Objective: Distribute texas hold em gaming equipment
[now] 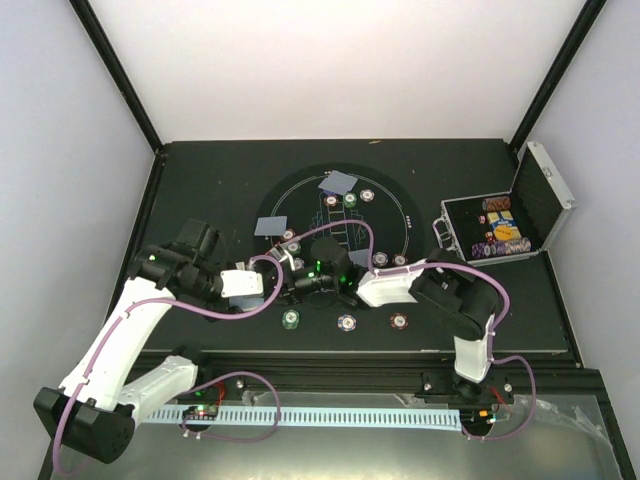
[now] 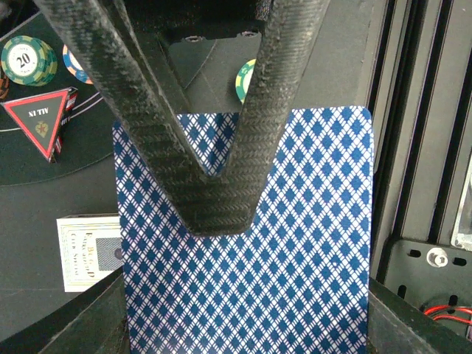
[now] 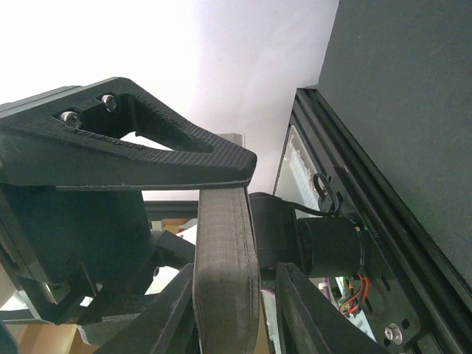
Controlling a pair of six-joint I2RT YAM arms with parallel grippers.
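A deck of blue diamond-backed playing cards (image 2: 295, 258) fills the left wrist view. My left gripper (image 2: 247, 324) is shut on it by its side edges, just off the near left edge of the mat (image 1: 298, 284). My right gripper (image 1: 330, 278) meets it from the right and straddles the deck's grey edge (image 3: 225, 280). One of its fingers (image 2: 221, 199) lies on the top card's back. A thin gap shows at its other finger (image 3: 306, 310). A red triangle marker (image 2: 44, 122) and a green chip (image 2: 28, 60) lie on the mat. Dealt cards (image 1: 340, 183) and chips (image 1: 346, 322) ring the mat.
The round black mat (image 1: 405, 215) covers the table's middle. An open silver case (image 1: 510, 225) with stacked chips stands at the right. A white card box (image 2: 88, 251) lies beside the deck. The metal rail (image 1: 350, 415) runs along the near edge.
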